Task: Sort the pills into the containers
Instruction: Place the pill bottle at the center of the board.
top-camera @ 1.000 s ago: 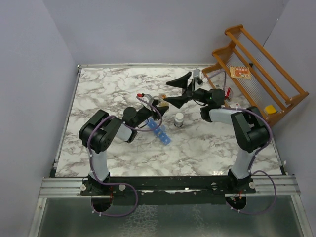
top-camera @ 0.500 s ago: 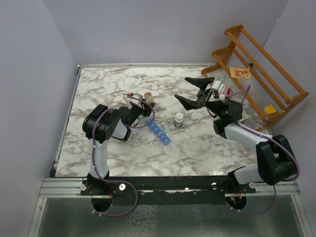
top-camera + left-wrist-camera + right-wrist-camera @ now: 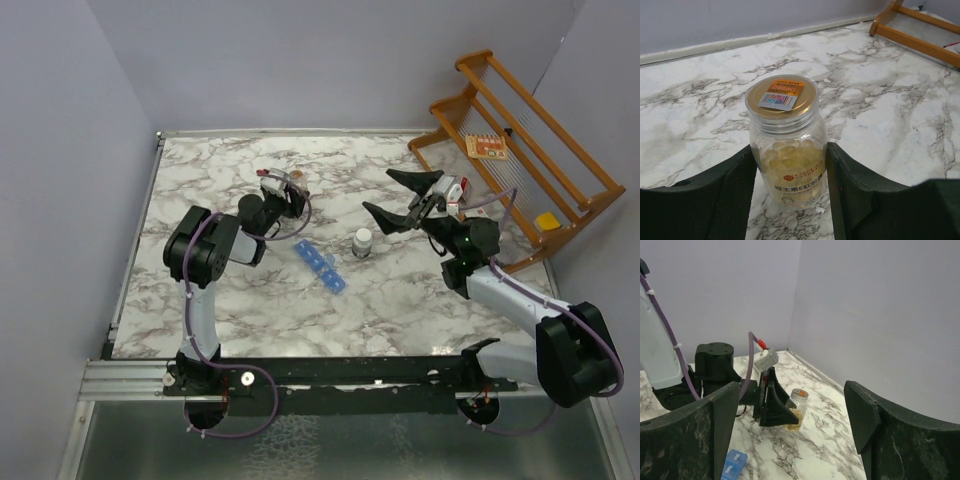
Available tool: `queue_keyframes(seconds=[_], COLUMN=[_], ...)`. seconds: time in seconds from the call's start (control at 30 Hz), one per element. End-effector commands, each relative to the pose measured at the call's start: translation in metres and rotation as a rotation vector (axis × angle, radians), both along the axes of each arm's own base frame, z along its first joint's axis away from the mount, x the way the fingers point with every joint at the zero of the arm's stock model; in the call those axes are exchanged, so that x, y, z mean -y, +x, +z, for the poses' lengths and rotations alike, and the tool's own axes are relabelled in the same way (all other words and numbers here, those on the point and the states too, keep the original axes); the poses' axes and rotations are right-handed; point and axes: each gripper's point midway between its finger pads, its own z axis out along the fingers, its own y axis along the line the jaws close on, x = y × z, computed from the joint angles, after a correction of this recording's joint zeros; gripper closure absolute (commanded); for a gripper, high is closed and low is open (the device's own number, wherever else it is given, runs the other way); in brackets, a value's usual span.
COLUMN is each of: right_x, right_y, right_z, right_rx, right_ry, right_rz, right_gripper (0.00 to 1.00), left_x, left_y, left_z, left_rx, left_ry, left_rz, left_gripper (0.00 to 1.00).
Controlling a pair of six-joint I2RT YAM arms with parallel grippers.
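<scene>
A clear bottle (image 3: 787, 150) with a gold lid is held just above the marble table, filled with yellow pills (image 3: 790, 152). My left gripper (image 3: 791, 150) is shut on the bottle, one dark finger pressed against each side. From above, the left gripper (image 3: 288, 196) and bottle (image 3: 298, 188) sit back left of centre. The containers (image 3: 322, 264), a blue strip of lidded compartments, lie flat in front of them, untouched. My right gripper (image 3: 378, 191) hangs open in the air to the right, holding nothing. The right wrist view shows the bottle (image 3: 797, 407) and a corner of the containers (image 3: 734, 462).
A small white bottle with a white cap (image 3: 363, 241) stands just right of the containers, below the right gripper. A wooden rack (image 3: 530, 150) leans at the back right corner. Purple walls close the table on three sides.
The left gripper has moved back and left with the bottle, away from the containers. The right arm has swung out to the right, its gripper still open.
</scene>
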Motion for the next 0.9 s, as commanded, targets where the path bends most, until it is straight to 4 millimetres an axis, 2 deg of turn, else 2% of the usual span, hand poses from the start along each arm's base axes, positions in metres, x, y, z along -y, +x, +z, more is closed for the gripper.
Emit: queue_keyframes(seconds=[0.0, 0.37, 0.87], right_x=[0.003, 0.002, 0.004], right_y=[-0.002, -0.001, -0.005], right_z=[0.0, -0.003, -0.003], right_rx=[0.007, 0.0, 0.009], right_ry=[-0.003, -0.008, -0.001], right_rz=[-0.023, -0.019, -0.019], right_gripper=[0.14, 0.14, 0.14], left_x=[-0.006, -0.009, -0.015], left_y=[0.018, 0.042, 0.02], left_z=[-0.015, -0.041, -0.078], left_rx=[-0.104, -0.28, -0.521], left_ry=[-0.009, 0.009, 0.029], left_rz=[0.022, 0.048, 0.079], left_gripper=[0.81, 0.8, 0.79])
